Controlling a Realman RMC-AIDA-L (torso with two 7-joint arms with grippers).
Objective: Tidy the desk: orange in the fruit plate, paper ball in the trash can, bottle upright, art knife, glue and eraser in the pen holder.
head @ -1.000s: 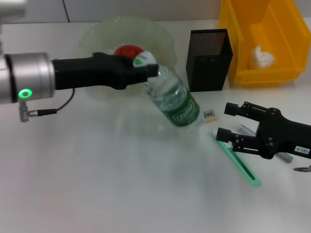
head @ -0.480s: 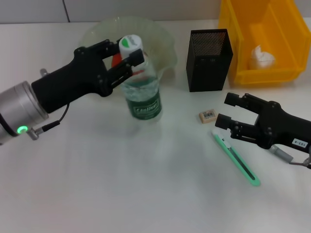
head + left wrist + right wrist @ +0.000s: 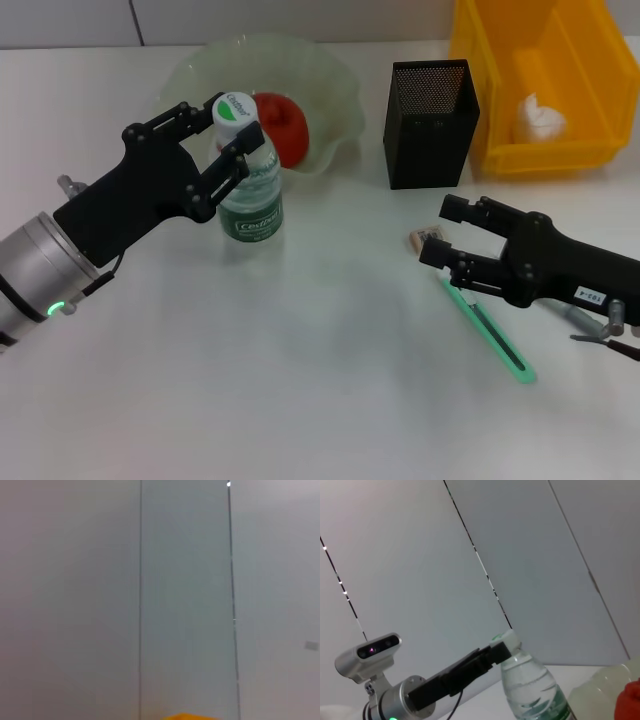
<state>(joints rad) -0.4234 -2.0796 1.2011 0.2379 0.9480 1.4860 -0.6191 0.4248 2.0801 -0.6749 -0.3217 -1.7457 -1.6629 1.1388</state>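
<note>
Between the fingers of the left gripper [image 3: 222, 135], at neck height just under the green-and-white cap, stands the bottle [image 3: 247, 180], upright on the surface [image 3: 300, 380] just in front of the fruit plate [image 3: 335, 80], which holds the orange [image 3: 285, 125]. The fingers lie to either side of the neck and grip it. The bottle appears to be thin clear plastic, partly filled: probably light, smooth, and easily dented at the body, so the stiffer neck and cap shoulder look the safer hold. The right gripper [image 3: 440, 235] hovers low with its fingers spread wide and nothing held; the eraser [image 3: 424, 238] lies on the table just beyond their tips, the green art knife [image 3: 490, 335] just below them. The eraser is small and low, so a centred pinch seems advisable. The pen holder [image 3: 430, 125] and yellow trash can [image 3: 540, 90] stand beyond.
</note>
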